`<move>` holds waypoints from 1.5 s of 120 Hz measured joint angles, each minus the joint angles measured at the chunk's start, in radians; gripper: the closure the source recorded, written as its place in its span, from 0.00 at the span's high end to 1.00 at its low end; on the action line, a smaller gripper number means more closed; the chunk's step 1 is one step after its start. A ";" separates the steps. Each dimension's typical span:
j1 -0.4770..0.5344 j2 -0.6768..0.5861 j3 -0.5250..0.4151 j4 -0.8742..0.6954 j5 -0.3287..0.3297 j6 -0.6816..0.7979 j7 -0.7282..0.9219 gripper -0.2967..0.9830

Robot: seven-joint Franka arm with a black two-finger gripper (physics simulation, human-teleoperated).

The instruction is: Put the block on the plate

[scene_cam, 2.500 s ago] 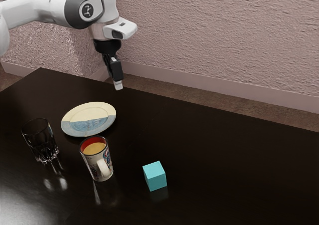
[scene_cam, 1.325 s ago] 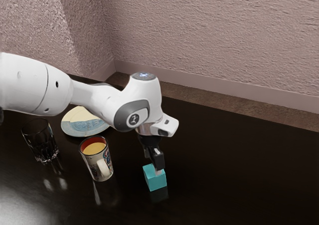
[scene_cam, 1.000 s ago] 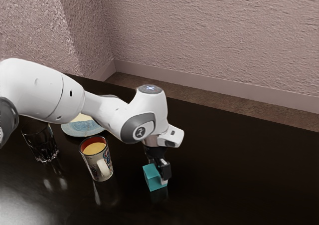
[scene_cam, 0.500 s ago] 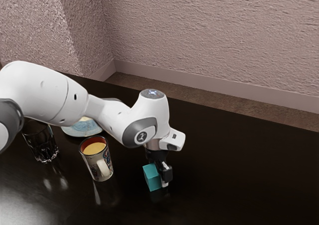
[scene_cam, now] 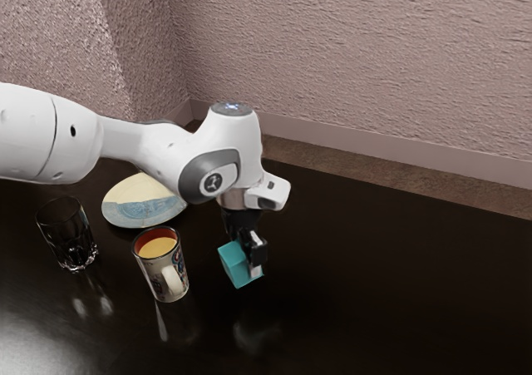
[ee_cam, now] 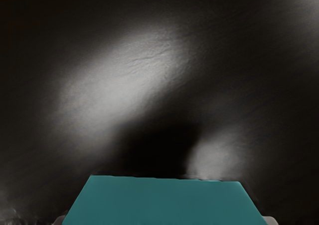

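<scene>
The block (scene_cam: 235, 263), one teal cube, is pinched between both fingers of your pincer (scene_cam: 247, 273), tilted and raised above the dark table (scene_cam: 374, 308). Your arm (scene_cam: 237, 142) bears one emblem (scene_cam: 212, 184) (you get no readable word from it). Toward the exterior view's left, you have one mug (scene_cam: 163, 267), its print too small to read, then one glass (scene_cam: 66, 234); beyond the mug lies one cream-and-blue plate (scene_cam: 133, 214), partly hidden by your arm.
</scene>
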 joint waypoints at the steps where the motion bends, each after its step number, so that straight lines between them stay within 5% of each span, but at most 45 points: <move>1: 0.004 -0.004 0.000 0.000 0.000 -0.004 0.001 0.49; 34: 0.150 -0.035 0.006 0.067 0.000 -0.087 0.062 0.49; 74: 0.341 0.093 0.007 0.286 -0.001 -0.185 0.124 0.49; 141: 0.566 0.466 0.030 0.740 -0.006 -0.253 0.192 0.49; 180: 0.590 0.622 0.028 0.878 -0.018 -0.245 0.215 0.50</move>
